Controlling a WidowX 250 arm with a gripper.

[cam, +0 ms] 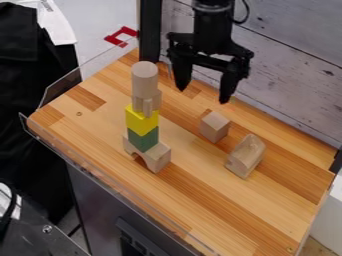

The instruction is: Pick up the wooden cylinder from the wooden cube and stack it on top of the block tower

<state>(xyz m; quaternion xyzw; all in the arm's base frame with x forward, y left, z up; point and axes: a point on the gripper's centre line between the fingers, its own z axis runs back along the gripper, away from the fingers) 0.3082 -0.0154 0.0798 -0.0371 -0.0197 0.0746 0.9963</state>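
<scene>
camera view: wide-set pincer (202,95) abv tbl (200,195)

The butcher-block tabletop (200,200) is smooth, lightly satin wood. On it, the stacked blocks (142,125) look like matt wood, some painted; behind it, the wall (287,80) looks like rough, weathered wood planking.

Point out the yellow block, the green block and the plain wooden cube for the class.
Yellow block (135,121): camera view, on its left-hand face.
Green block (135,140): camera view, on its left-hand face.
Plain wooden cube (208,131): camera view, on its left-hand face.
</scene>
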